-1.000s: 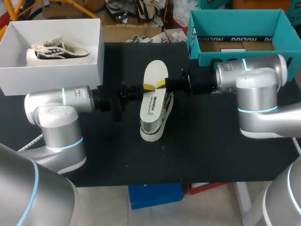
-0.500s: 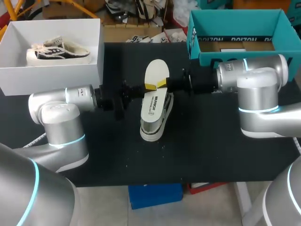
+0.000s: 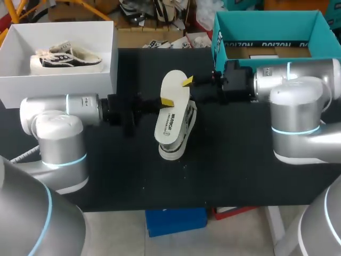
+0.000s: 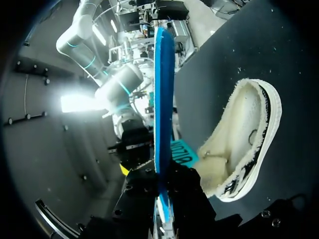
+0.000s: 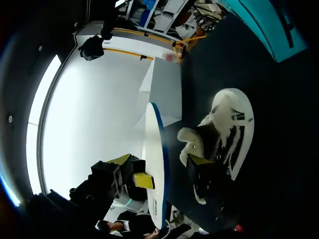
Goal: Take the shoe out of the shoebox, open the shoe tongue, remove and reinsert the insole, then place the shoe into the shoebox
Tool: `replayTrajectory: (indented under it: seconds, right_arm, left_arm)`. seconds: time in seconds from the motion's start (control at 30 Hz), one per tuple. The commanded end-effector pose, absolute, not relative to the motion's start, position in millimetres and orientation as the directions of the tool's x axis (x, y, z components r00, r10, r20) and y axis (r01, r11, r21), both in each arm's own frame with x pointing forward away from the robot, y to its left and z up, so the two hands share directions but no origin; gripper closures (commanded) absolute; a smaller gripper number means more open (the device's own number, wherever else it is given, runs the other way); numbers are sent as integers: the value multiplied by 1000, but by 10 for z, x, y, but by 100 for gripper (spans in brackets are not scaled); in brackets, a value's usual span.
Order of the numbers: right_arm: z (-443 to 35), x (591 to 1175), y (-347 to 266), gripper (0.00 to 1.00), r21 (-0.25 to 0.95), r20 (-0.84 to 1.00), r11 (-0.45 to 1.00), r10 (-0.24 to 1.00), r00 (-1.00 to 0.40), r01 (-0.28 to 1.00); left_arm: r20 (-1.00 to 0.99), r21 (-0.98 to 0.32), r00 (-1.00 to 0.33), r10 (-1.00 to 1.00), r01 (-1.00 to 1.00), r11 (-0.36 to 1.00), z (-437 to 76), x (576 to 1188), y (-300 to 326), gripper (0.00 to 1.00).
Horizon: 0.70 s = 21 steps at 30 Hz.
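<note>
The black table carries two boxes along its rear edge. At the rear right corner, the teal box holds a cardboard sheet. At the rear left corner, the white shoebox holds one shoe. A second shoe stands upright at the table's middle. The insole hangs above it, clamped between the left gripper fingers. The right gripper sits at the insole's rear edge; it is opening.

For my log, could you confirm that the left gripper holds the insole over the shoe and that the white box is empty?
Not quite: the white box holds a second shoe, as the head view shows. The left gripper does hold the insole over the shoe.
</note>
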State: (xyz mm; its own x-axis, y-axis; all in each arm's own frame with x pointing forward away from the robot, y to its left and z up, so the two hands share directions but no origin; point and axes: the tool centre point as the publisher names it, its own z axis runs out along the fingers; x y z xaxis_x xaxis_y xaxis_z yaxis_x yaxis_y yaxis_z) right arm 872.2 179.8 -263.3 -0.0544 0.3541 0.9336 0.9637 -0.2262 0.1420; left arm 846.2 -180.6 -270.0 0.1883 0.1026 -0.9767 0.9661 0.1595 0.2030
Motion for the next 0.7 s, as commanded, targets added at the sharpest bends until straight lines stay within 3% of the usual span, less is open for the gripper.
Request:
replayTrajectory:
  seconds: [0.03, 0.7]
  right_arm:
    - [-2358, 8327, 1560, 0, 174, 904, -359, 428, -4, 917]
    - [-2084, 7455, 1262, 0, 204, 854, -495, 512, 94, 844]
  left_arm:
    - [-967, 191, 160, 201, 971, 145, -2548, 8160, -1489, 100]
    - [-931, 9, -15, 364, 998, 64, -2873, 7314, -1031, 100]
